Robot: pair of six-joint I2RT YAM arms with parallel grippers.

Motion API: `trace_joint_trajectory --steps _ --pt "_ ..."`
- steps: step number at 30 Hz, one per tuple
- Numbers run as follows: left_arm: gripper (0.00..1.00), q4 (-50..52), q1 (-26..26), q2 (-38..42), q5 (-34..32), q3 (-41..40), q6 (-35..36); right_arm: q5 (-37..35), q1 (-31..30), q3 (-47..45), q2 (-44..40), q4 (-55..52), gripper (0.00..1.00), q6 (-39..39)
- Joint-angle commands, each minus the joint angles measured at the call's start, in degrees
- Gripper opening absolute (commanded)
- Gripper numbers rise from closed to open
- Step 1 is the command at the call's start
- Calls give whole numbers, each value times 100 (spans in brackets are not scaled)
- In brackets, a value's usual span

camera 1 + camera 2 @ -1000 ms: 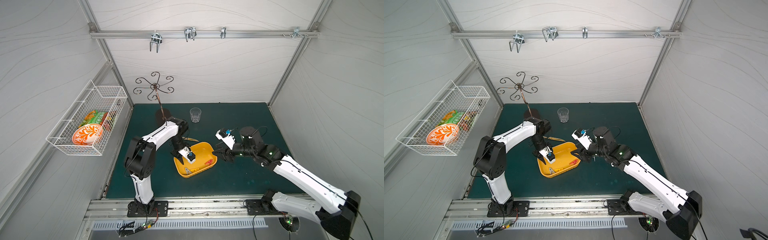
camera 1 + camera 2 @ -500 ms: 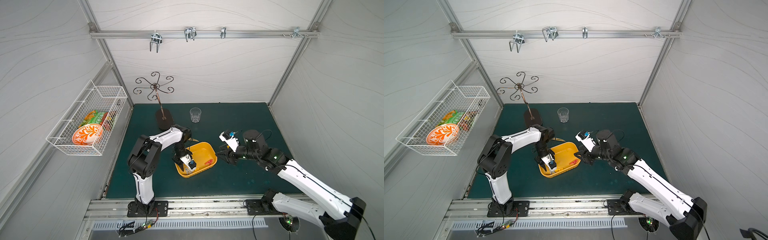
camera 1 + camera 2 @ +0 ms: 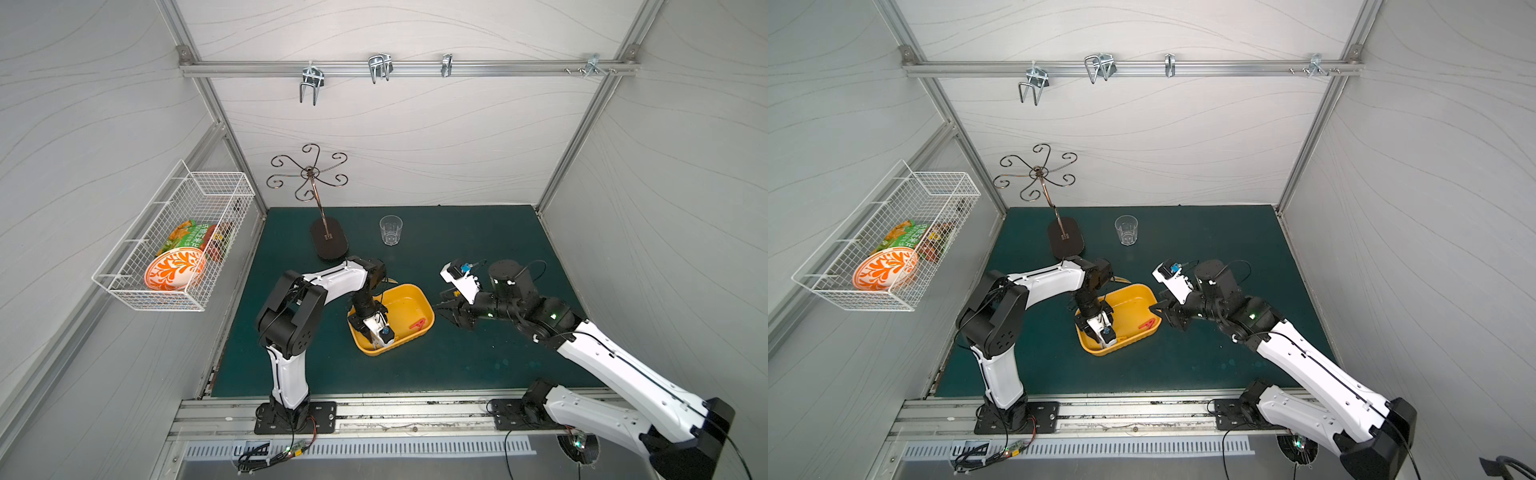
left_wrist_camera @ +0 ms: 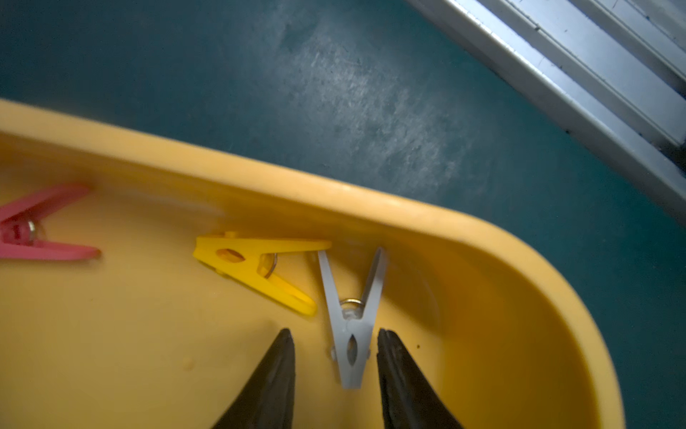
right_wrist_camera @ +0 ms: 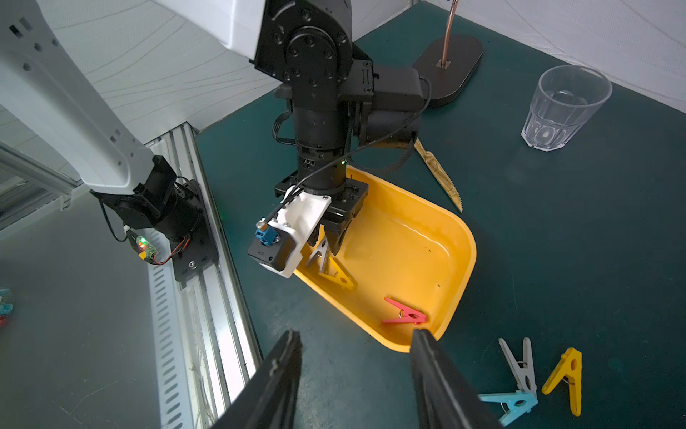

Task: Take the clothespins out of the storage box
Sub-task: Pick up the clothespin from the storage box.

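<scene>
The dark green bench (image 3: 457, 365) carries the yellow storage box (image 3: 405, 305), and both hands are at it. The left hand (image 4: 336, 332) is down inside the box near a corner, its fingers apart and clamped on nothing. The right hand (image 5: 356, 336) hangs just outside the opposite end, also apart and empty.

Between the left hand's fingers lies the grey clothespin (image 4: 350, 334), flat on the box floor, with its splayed legs pointing away from the hand towards the wall. It sits off-centre: close against one finger, with a clear gap to the other. Just past that other finger lies the yellow clothespin (image 4: 256, 265), its tip almost meeting a grey leg. Much nearer the right hand, the red clothespin (image 5: 404, 315) lies in the box. Beside the right hand, out on the bench, lie a second grey clothespin (image 5: 519, 366), a light blue clothespin (image 5: 514, 403) and a second yellow clothespin (image 5: 566, 373).

To my eye the risk is the squeeze. Closing on an off-centre, tapered peg could spin it or squirt it out against the wall. It could also nudge the yellow one, and a finger scraping the floor might shove the light box.
</scene>
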State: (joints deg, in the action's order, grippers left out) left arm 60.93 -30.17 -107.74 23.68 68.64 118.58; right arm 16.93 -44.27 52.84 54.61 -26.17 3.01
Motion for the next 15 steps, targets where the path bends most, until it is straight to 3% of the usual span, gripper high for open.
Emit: trace_joint_trajectory --steps 1,15 --pt "39 18 -19 -34 -91 -50 1192 -5 24 -56 -91 -95 52 -27" --pt "31 -29 -20 -232 -354 -7 802 -15 35 19 55 -2 52 54"
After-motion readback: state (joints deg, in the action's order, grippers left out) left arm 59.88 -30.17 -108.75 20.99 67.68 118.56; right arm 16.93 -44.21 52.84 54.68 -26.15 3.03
